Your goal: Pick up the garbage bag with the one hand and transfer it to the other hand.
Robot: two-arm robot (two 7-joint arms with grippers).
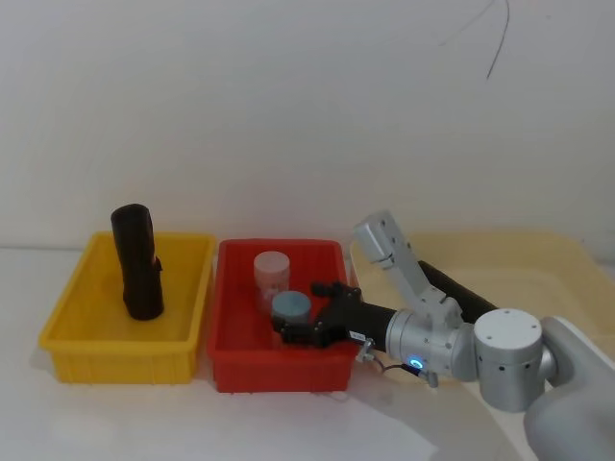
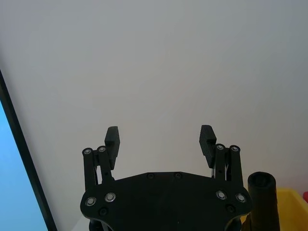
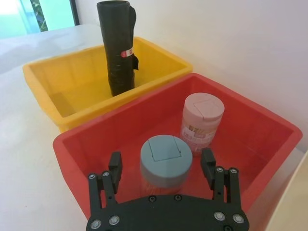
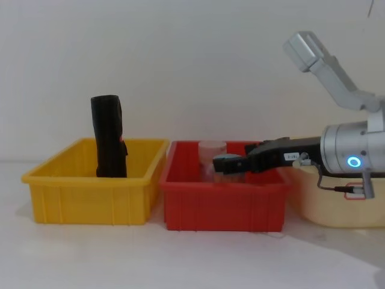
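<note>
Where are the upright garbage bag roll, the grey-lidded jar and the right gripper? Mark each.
garbage bag roll (image 1: 136,261): head view, mid-body.
grey-lidded jar (image 3: 166,154): right wrist view, lid top.
right gripper (image 3: 161,166): right wrist view, between fingertips.

text: none legible | pink jar label: print unreadable

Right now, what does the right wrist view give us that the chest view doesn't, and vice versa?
Right wrist view alone: the flip-top lids of the blue-lidded jar and the pink-lidded jar from above, and the red mark on the garbage bag.

Chest view alone: the right arm's blue ring light, the cream tub behind it, and the bins' outer side walls.

Both: the bag standing upright in the yellow bin, the red bin beside it, and the right gripper, open, at the blue-lidded jar over the red bin.
</note>
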